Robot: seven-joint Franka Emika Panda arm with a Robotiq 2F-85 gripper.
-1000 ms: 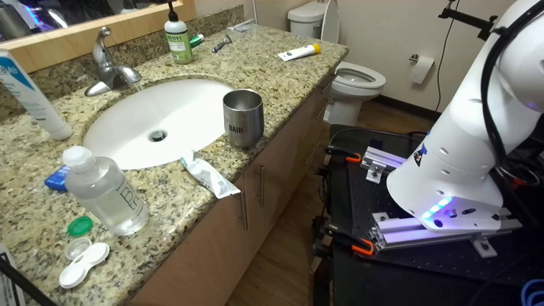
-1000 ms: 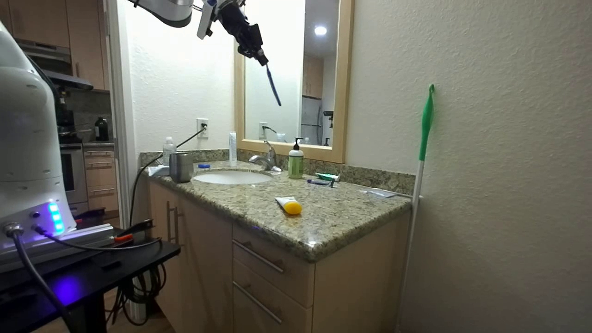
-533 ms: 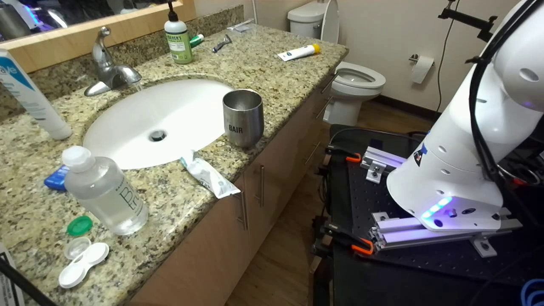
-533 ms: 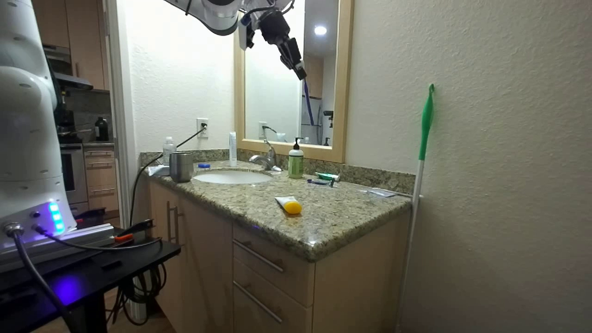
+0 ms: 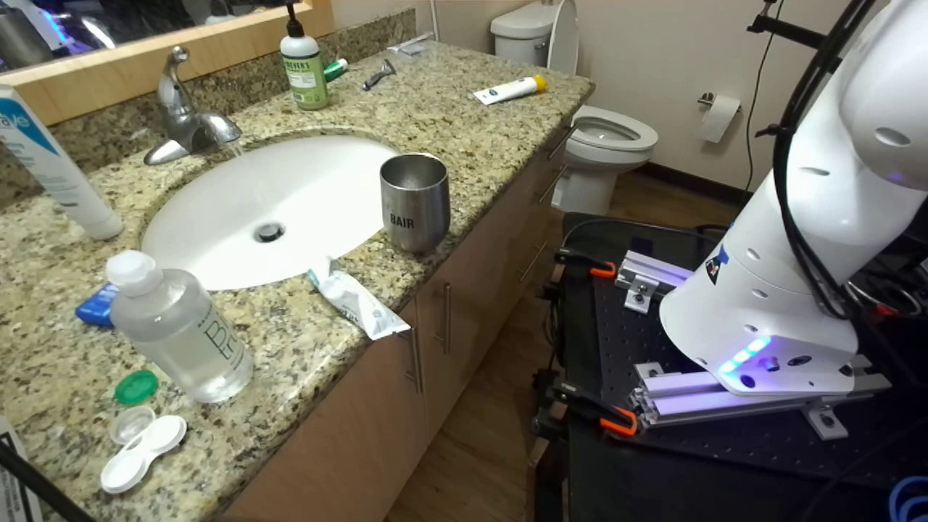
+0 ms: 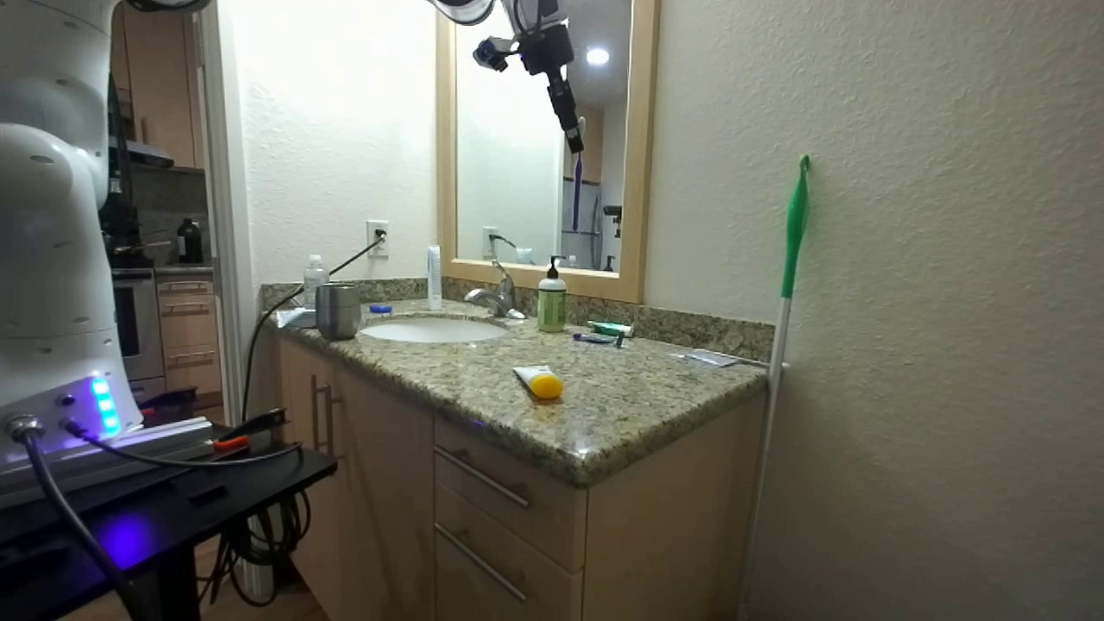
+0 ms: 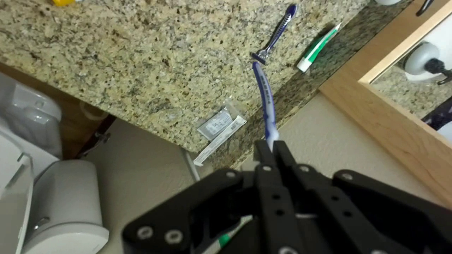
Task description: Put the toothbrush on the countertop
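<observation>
Pale, textured bathroom walls (image 6: 940, 302) with a wood-framed mirror (image 6: 517, 172) reflecting a ceiling light (image 6: 598, 57); white toilet (image 5: 602, 167); brown floor (image 5: 464, 435), apparently wood; a kitchen (image 6: 185, 308) beyond.

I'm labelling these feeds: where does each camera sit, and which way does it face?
Exterior view: near the contact lens case, looking down along granite countertop to toilet; only arm shows.
Exterior view: off the opposite end, facing the mirror; arm and claw show.
Wrist view: behind the claw, facing down at countertop; claw shows holding toothbrush.
Both exterior views share the steel cup.

Gripper (image 7: 271, 146) slants downward, jaws clamped
</observation>
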